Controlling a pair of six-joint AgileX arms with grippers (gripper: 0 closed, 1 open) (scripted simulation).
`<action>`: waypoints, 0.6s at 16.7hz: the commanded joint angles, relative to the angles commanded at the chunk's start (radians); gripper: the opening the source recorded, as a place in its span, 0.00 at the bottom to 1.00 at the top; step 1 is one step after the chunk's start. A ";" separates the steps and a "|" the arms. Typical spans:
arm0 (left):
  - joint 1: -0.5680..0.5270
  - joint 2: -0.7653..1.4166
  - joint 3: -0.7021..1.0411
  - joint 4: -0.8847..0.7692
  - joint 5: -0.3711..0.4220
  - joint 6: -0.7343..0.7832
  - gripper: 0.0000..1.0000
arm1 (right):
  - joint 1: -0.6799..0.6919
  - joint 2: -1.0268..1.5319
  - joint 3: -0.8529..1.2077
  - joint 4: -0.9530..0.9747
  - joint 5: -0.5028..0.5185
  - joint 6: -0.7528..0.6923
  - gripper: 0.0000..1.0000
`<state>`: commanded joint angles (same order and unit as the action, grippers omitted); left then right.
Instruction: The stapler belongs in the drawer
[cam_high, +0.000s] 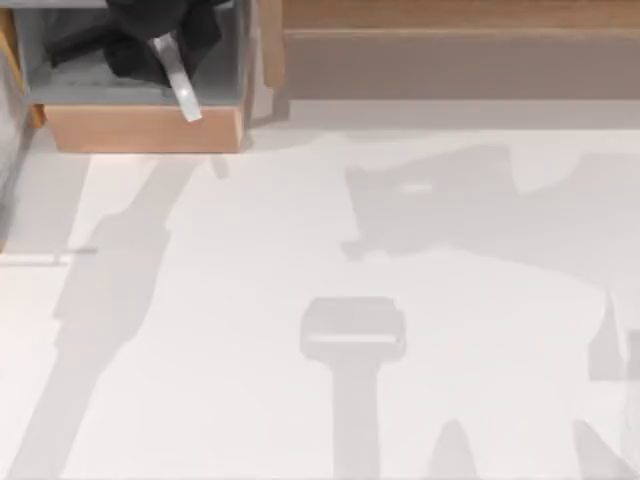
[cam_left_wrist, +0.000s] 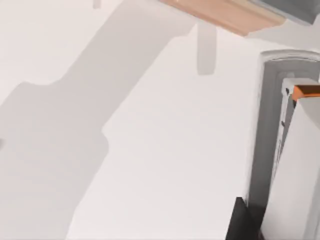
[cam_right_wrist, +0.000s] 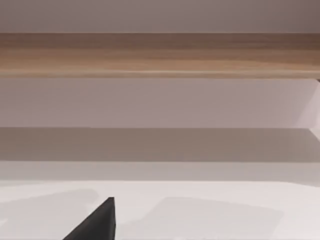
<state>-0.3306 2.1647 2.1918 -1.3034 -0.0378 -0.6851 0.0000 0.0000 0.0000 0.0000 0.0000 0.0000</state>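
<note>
— One stapler (cam_high: 182, 88), pale grey-white, hangs tilted over the drawer (cam_high: 143, 128) at the far left corner of the top view. Its lower rounded end pokes out past the tan front panel; its upper end runs up into the dark mass of the left gripper (cam_high: 160, 45).

— Is it resting on the drawer floor?

— Cannot tell from above. It crosses the grey inside and the front edge, slanting down toward the surface (cam_high: 300, 250). In the left wrist view the stapler (cam_left_wrist: 280, 150) is right up close, a long pale body with a grey strip along its side and a small orange tab near its end.

— Fingers?

— Left fingers are clamped on the stapler; a dark finger (cam_left_wrist: 240, 220) presses against its side in the wrist view. The drawer's tan front (cam_left_wrist: 225, 15) is farther off in that same view, with white surface between.

— Right arm?

— Parked off to the right. Its wrist view looks at the brown wooden shelf (cam_right_wrist: 160, 55) and the wall beneath it, with one dark fingertip (cam_right_wrist: 97, 222) at the edge of the picture. Whether those fingers are apart or together, I cannot tell.

— Anything else on the surface?

— Shadows of the arms.
</note>
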 joint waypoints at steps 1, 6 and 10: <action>0.072 -0.001 0.041 -0.019 -0.004 0.078 0.00 | 0.000 0.000 0.000 0.000 0.000 0.000 1.00; 0.402 0.083 0.222 -0.091 -0.015 0.472 0.00 | 0.000 0.000 0.000 0.000 0.000 0.000 1.00; 0.579 0.255 0.312 -0.117 -0.003 0.752 0.00 | 0.000 0.000 0.000 0.000 0.000 0.000 1.00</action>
<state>0.2480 2.4197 2.5035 -1.4207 -0.0406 0.0673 0.0000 0.0000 0.0000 0.0000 0.0000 0.0000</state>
